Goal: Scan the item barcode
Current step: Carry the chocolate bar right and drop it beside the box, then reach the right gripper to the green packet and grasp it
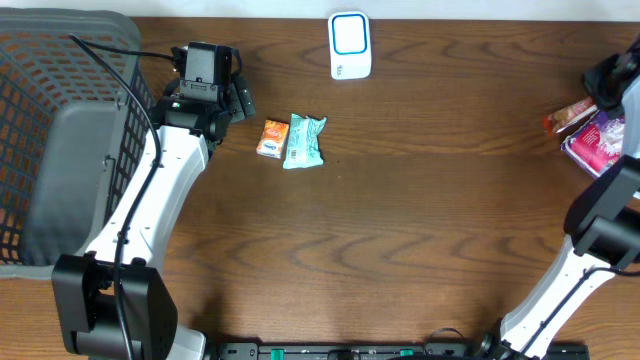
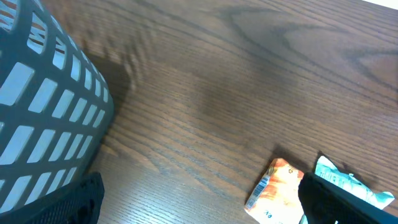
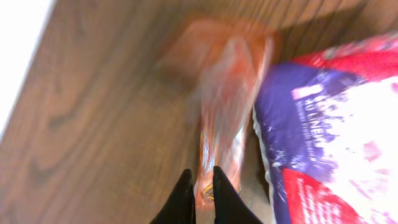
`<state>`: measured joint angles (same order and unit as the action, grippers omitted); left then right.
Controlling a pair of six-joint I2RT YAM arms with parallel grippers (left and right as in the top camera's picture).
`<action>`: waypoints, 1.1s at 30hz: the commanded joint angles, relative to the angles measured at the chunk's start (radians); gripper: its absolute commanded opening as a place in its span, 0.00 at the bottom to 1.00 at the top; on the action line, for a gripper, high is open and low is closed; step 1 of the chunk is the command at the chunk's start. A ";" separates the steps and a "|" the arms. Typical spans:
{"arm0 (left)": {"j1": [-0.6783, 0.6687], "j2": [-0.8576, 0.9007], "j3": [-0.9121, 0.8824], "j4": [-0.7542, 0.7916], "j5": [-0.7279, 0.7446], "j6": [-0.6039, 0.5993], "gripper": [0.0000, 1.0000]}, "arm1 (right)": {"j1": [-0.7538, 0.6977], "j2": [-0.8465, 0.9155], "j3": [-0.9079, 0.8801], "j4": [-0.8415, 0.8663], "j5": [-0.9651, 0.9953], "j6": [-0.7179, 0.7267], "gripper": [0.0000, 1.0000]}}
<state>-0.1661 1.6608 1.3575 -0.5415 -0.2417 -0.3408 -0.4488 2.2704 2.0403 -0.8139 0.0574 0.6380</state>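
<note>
My right gripper point(image 3: 204, 186) is nearly shut and empty above a clear orange packet point(image 3: 227, 106), which lies blurred on the wood beside a purple, red and white bag point(image 3: 329, 137). From overhead that gripper point(image 1: 608, 82) is at the table's far right edge, over the orange packet point(image 1: 568, 117) and the bag point(image 1: 596, 142). My left gripper point(image 2: 199, 208) is open and holds nothing. Just to the right of it lie a small orange packet point(image 2: 277, 186) and a teal packet point(image 2: 348, 183). The white scanner point(image 1: 350, 45) with a blue ring stands at the back centre.
A dark mesh basket point(image 1: 60, 130) fills the left end of the table, and its wall point(image 2: 43, 112) rises close to my left gripper. The small orange packet point(image 1: 272, 138) and teal packet point(image 1: 304, 141) lie side by side left of centre.
</note>
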 commanded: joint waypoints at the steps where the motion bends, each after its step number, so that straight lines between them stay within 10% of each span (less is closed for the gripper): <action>1: 0.004 0.002 -0.001 0.001 -0.006 -0.009 0.99 | 0.004 0.060 -0.007 -0.006 -0.006 -0.016 0.09; 5: 0.004 0.002 -0.001 0.001 -0.006 -0.009 0.99 | 0.000 0.047 0.002 -0.006 -0.006 -0.048 0.31; 11: 0.004 0.002 -0.001 0.001 -0.006 -0.009 0.99 | 0.014 -0.056 0.015 -0.008 -0.100 -0.125 0.35; 20: 0.004 0.002 -0.001 0.001 -0.006 -0.009 0.99 | 0.124 -0.135 0.006 -0.076 -0.803 -0.232 0.70; 26: 0.004 0.002 -0.001 0.001 -0.006 -0.009 0.99 | 0.347 -0.135 -0.043 -0.196 -0.750 -0.451 0.99; 33: 0.004 0.002 -0.001 0.001 -0.006 -0.009 0.99 | 0.627 -0.129 -0.190 -0.050 -0.638 -0.439 0.99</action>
<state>-0.1661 1.6608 1.3575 -0.5415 -0.2417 -0.3408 0.0879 2.1300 1.9224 -0.9318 -0.6079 0.2234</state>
